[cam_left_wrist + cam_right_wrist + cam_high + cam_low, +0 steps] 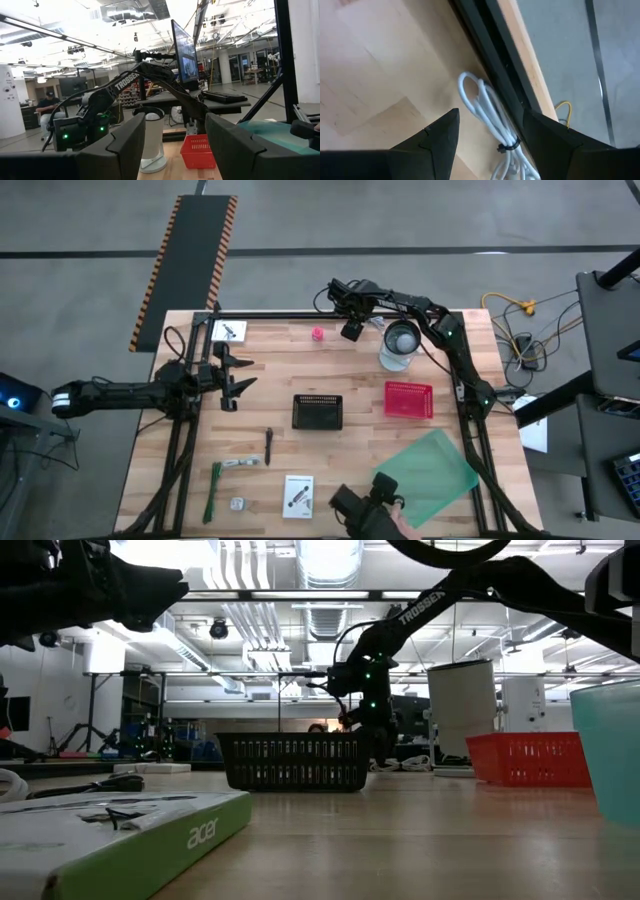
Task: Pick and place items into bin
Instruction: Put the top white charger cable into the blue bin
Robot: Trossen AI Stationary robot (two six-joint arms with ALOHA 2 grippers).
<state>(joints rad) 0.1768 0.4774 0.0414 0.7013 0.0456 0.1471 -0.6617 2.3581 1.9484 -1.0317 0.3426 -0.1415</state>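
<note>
High view: black basket [317,411] mid-table and red basket [409,400] to its right, nothing visible in either; 2 white cards, one far-left [229,331], one near edge [298,495]; 1 pink cube [317,334] at far edge; 1 green strip [214,491] near-left; 1 dark stick [269,447]. Left gripper [232,379] left of black basket, fingers apart, holding nothing. Right gripper [351,330] just right of the cube. Low view: both baskets look empty; acer box [120,840] near. Right wrist: fingers apart over coiled white cable [492,120] by table rim, not clamped.
</note>
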